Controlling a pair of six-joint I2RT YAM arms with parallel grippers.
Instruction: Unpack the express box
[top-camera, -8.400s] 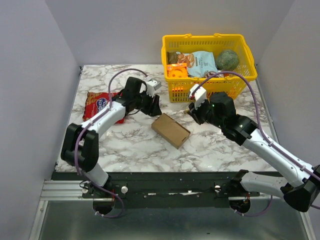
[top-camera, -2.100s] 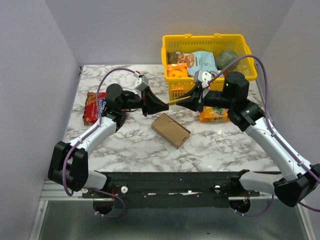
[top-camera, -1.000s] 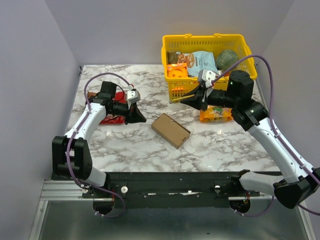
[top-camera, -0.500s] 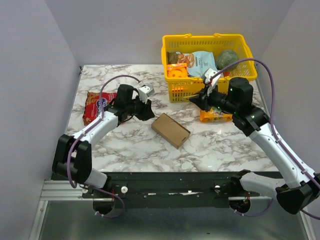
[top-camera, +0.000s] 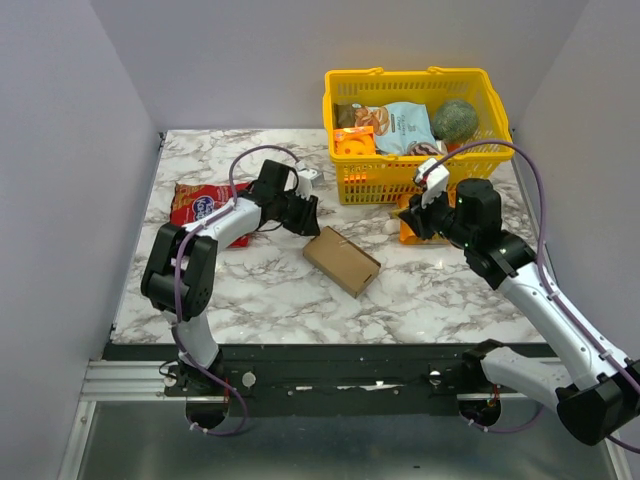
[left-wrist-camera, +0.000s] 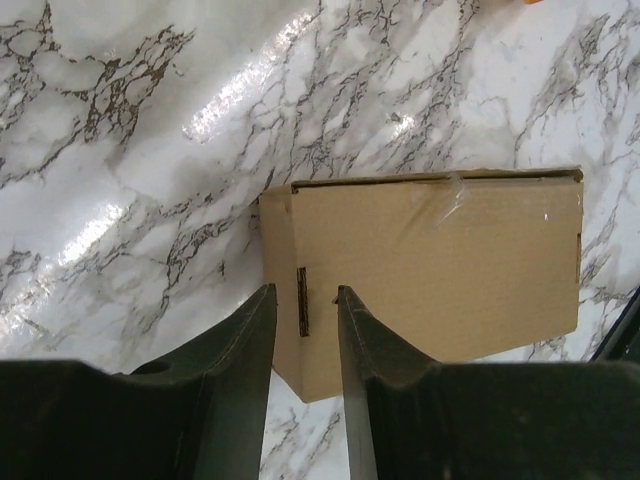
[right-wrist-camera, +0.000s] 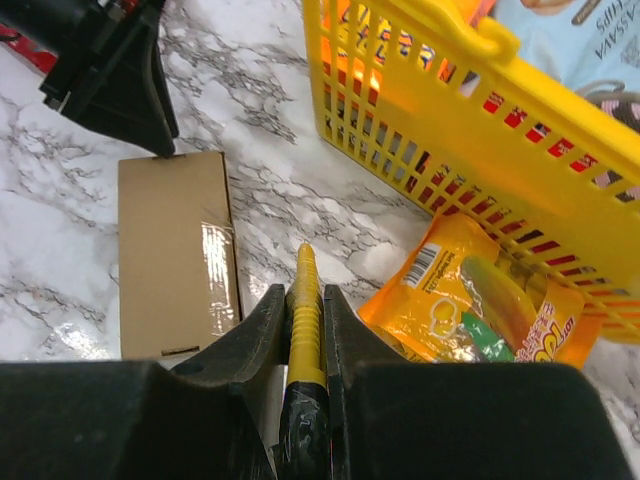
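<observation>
On the tabletop (top-camera: 260, 290) the box (top-camera: 341, 260) lies taped shut; left jaws, part-open & empty, hover over its end, prob. to steady it; right jaws pinch a yellow tool (right-wrist-camera: 303, 290), prob. for cutting.

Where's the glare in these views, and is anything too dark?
Left wrist: bright glare streaks on the marble table, slight sheen on the tape of the express box. Right wrist: white glare patch on that tape; right pincer on the yellow tool reads near-black. Top external: even light, soft shadows, no obvious glare.
</observation>
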